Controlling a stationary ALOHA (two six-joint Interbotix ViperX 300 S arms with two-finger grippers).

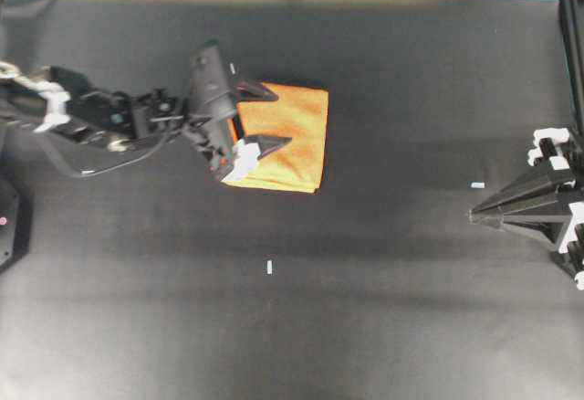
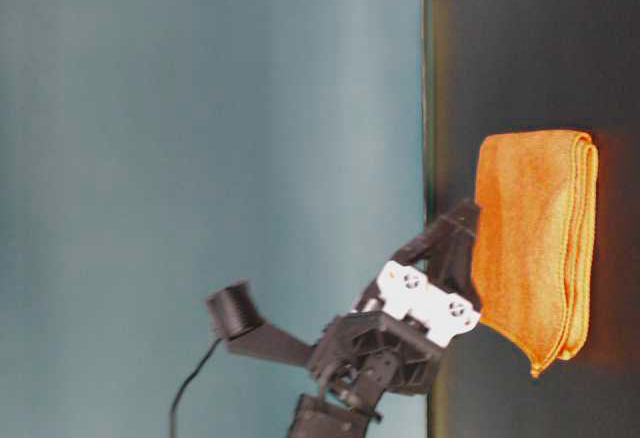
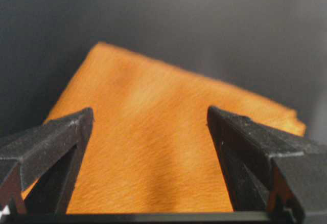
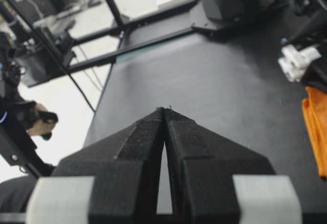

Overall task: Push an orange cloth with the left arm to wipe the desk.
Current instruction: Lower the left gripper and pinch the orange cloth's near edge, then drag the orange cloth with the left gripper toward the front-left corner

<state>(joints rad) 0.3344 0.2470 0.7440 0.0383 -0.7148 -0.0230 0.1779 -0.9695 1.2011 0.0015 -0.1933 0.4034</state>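
Prongs of my black left claw [image 1: 271, 117] stand spread over the folded orange microfibre cloth [image 1: 294, 140], gripping nothing; next, I judge, press down and push it across the matte black desk [image 1: 383, 309].

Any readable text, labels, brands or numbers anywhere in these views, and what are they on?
None readable.
Folded orange microfibre cloth: no tag or print visible.
Matte black desk: only small blank white tape marks.
Left gripper and right gripper: no markings visible.
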